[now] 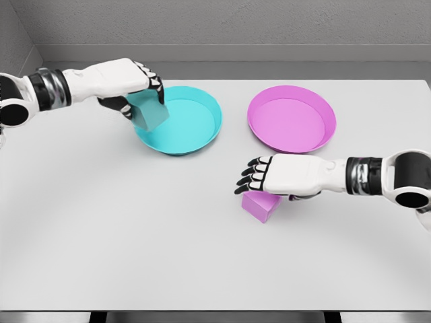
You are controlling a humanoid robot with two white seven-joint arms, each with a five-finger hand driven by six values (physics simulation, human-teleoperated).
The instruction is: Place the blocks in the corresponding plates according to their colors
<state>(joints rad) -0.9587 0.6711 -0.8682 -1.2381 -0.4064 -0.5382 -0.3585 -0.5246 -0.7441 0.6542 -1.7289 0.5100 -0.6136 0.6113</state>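
Here the left hand (138, 91) gripped a small cyan cube-shaped block (149, 111), its fingers curled over the block's top and far side, the thumb under the near side. The block hung over the left rim of the round, shallow cyan plate (202, 124), which stood on the far left part of the flat white table (135, 235). Whether the block already touched the plate's floor could not be told from the head view.

To finish that step well, the hand probably needed to carry the block a little rightward, toward the plate's middle, so it would not land on the sloped rim and slide or tip out. A low release looked wiser than a drop, with the fingers opening only once the block sat flat.

The right hand (269, 176) lay over a small pink cube-shaped block (260, 205) on the table, near and slightly left of the round pink plate (316, 131). Its fingers were extended leftward, loosely together, above the block's far edge; they did not appear to close round it, though contact underneath the palm was hidden. For a sound grasp the hand likely had to settle lower and bracket the block on opposite faces before lifting. The pink plate lay just beyond and to the right, so the carry would be short, yet the rim had to be cleared.
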